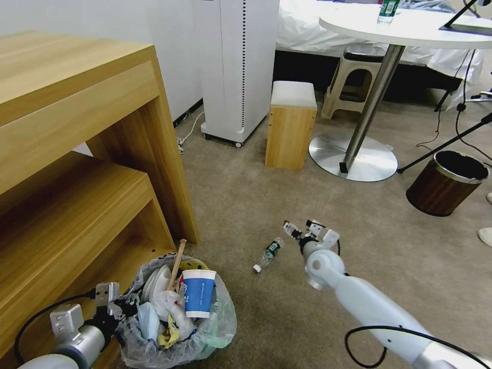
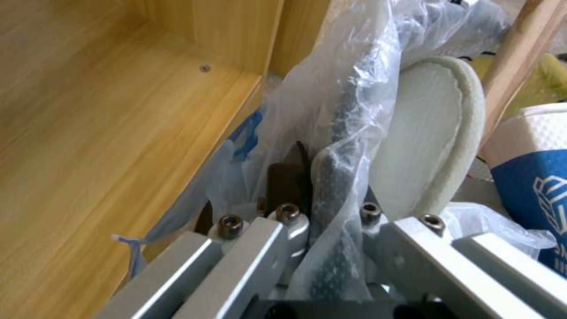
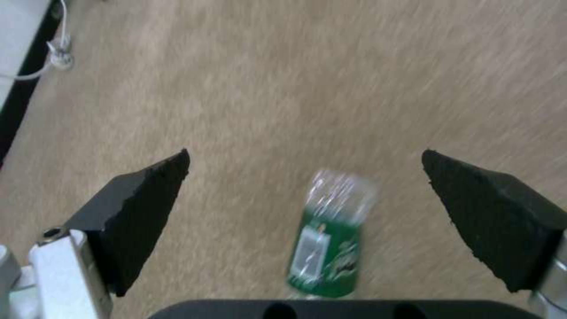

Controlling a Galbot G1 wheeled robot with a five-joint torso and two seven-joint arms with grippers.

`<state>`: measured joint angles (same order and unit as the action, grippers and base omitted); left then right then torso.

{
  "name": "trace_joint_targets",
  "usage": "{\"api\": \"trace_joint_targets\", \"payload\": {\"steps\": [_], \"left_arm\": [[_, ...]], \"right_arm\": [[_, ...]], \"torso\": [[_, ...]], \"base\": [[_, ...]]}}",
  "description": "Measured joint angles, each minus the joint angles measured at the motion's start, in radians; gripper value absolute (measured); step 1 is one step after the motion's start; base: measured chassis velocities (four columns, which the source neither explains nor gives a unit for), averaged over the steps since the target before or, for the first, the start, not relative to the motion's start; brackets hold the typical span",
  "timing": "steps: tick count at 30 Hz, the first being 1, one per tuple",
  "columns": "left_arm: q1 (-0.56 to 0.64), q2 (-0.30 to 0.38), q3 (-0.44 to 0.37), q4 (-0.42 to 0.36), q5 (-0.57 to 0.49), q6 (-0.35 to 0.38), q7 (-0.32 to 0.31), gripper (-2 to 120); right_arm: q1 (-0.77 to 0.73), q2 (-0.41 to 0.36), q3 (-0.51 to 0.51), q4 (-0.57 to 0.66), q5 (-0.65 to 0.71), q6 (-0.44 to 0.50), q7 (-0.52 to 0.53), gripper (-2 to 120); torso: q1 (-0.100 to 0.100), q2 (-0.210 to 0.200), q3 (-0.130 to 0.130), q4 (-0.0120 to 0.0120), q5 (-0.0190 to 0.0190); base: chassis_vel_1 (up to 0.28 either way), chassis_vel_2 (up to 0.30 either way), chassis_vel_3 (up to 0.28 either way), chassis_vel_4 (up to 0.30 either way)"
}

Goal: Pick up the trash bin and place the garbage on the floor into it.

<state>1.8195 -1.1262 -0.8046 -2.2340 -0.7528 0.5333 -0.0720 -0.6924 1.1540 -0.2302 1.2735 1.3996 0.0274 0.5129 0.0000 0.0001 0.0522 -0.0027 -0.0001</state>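
Bottle [image 1: 268,253] lay on the floor [image 1: 246,205] just beside the trash bin [image 1: 177,312], light, slick, crushable: best taken mid-label. Right gripper [image 3: 304,195] hovered above it, jaws wide apart; left gripper [image 1: 114,302] was clamped on the bin's bagged rim.

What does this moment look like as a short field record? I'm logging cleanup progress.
left gripper: shut on the trash bin's rim and bag, beside the wooden shelf unit
trash bin: holds a white slipper, wooden stick, blue-white cup, wrappers
right gripper: open, above the floor, close to the bottle
bottle: clear, green label, lying on its side on the floor, ungrasped
floor: beige carpet
left to do: bottle into bin
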Motion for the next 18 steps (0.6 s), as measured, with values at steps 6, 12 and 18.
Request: {"api": "trace_joint_targets", "payload": {"steps": [6,12,18], "left_arm": [[0.0,0.002,0.001,0.001,-0.002,0.0,-0.001,1],[0.009,0.004,-0.002,-0.002,-0.005,-0.002,-0.001,1],[0.015,0.003,-0.001,-0.011,-0.006,-0.005,-0.002,1]], "right_arm": [[0.024,0.103,-0.007,-0.127,-0.012,-0.015,-0.02,100],[0.024,0.159,-0.006,-0.245,-0.048,-0.011,-0.046,100],[0.022,0.187,0.004,-0.31,-0.086,-0.002,-0.08,95]], "torso": [[0.0,0.0,0.0,0.0002,0.0],[0.0,0.0,0.0,0.0001,-0.0001],[0.0,0.0,0.0,0.0,0.0]], "base": [[0.0,0.0,0.0,0.0],[0.0,0.0,0.0,0.0],[0.0,0.0,0.0,0.0]]}}
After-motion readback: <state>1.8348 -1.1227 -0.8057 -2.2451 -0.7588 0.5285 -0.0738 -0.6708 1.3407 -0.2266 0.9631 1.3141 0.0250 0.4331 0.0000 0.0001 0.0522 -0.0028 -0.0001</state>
